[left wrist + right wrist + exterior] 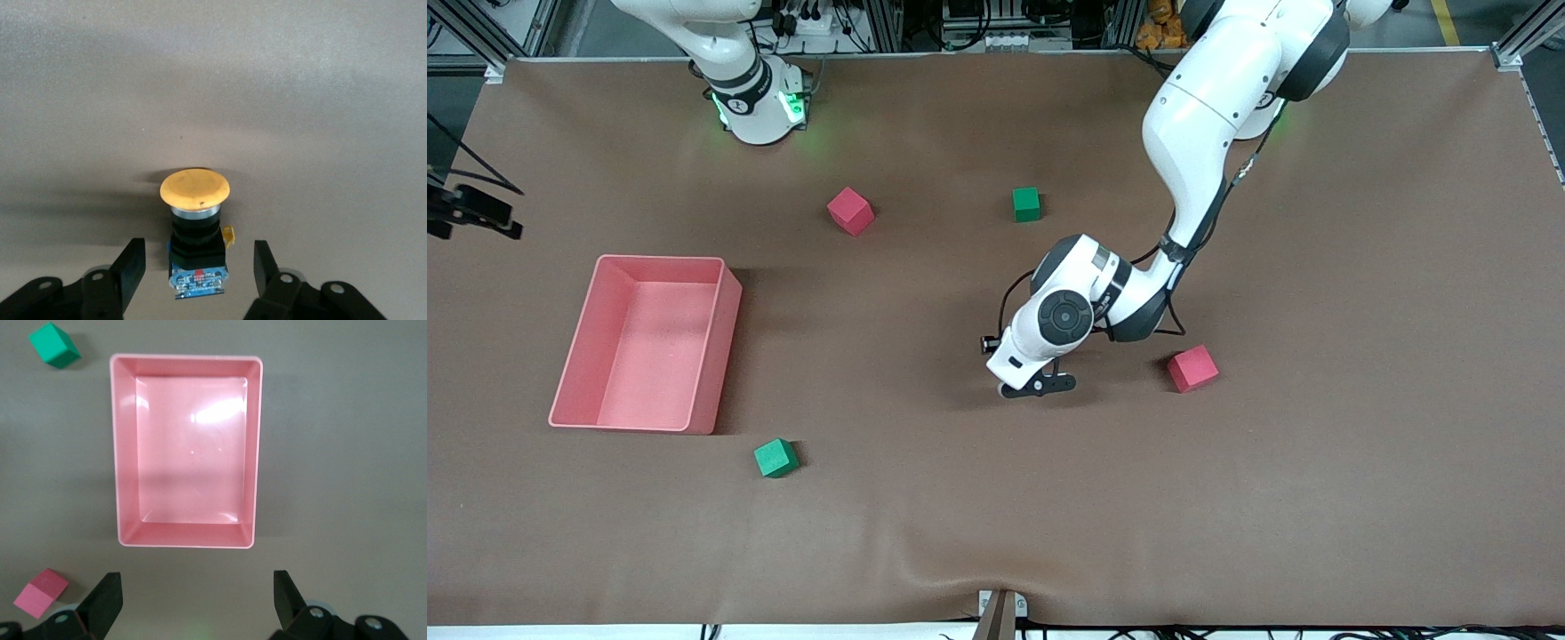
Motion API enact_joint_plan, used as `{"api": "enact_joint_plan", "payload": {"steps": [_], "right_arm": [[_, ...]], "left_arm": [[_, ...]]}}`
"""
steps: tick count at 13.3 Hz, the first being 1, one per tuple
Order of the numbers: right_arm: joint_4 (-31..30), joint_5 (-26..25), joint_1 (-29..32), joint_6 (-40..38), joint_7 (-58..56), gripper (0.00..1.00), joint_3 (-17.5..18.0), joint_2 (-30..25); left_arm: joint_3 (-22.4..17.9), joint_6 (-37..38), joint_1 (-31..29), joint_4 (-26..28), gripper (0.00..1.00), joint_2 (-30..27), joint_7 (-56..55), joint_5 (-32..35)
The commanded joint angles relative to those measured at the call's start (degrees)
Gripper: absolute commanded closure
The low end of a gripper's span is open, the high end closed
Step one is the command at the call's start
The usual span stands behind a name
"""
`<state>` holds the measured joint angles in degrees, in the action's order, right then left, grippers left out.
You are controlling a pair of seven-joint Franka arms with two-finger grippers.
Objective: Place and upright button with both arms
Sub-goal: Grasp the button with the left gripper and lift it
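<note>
The button (195, 220) has a round orange cap, a black body and a blue base. In the left wrist view it sits on the brown table between the fingers of my left gripper (199, 267), its cap pointing away from the gripper. The jaws are open, with a gap to the body on either side. In the front view the left gripper (1038, 385) is down at the table's middle and the hand hides the button. My right gripper (197, 597) hangs open and empty high above the table beside the pink bin (123, 453), and the right arm is moving.
The pink bin (716, 356) stands toward the right arm's end. A red cube (1192, 368) lies close beside the left hand. Another red cube (850, 211) and a green cube (1026, 204) lie nearer the bases. A green cube (775, 458) lies near the bin's front corner.
</note>
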<state>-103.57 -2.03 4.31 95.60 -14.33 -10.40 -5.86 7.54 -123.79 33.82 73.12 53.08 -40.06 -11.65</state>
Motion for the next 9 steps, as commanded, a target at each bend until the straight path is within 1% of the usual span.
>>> {"api": "enact_joint_plan", "payload": {"steps": [1, 2, 4, 5, 6, 7, 8, 9], "right_arm": [[3.4, -0.3, -1.4, -1.6, -1.2, 0.0, 0.6, 0.5], [4.8, -0.4, -2.2, -1.6, -2.6, 0.0, 0.6, 1.3], [10.5, -1.7, -2.9, -2.5, -6.2, 0.0, 0.6, 4.3], [12.8, -1.5, -2.9, -4.6, -6.2, 0.0, 0.6, 5.6], [14.3, -1.0, -3.2, -5.9, -5.8, 0.0, 0.6, 6.6], [14.4, -1.0, -4.4, -6.3, -5.4, 0.0, 0.6, 6.7], [14.2, -0.9, -4.8, -6.8, -3.4, 0.0, 0.7, 6.7], [14.2, 0.1, -5.0, -7.2, 0.4, 0.0, 0.7, 6.6]], "left_arm": [[-0.3, -0.6, 0.6, -1.1, 0.32, 1.2, -0.9, -1.1], [-0.3, -0.6, 0.9, -1.1, 0.32, 1.2, -0.8, -1.1], [-0.4, -0.7, 1.8, -1.2, 0.33, 1.9, -0.8, -1.1], [-0.4, -0.7, 1.8, -1.2, 0.39, 2.0, -0.7, -1.0], [-0.5, -0.7, 1.8, -1.2, 0.54, 2.0, -0.6, -1.1], [-0.5, -0.7, 1.6, -1.2, 0.74, 1.9, -0.6, -1.1], [-0.5, -0.6, 1.4, -1.2, 0.86, 1.6, -0.6, -1.1], [-0.5, -0.2, 1.2, -1.3, 0.95, 1.2, -0.5, -1.1]]}}
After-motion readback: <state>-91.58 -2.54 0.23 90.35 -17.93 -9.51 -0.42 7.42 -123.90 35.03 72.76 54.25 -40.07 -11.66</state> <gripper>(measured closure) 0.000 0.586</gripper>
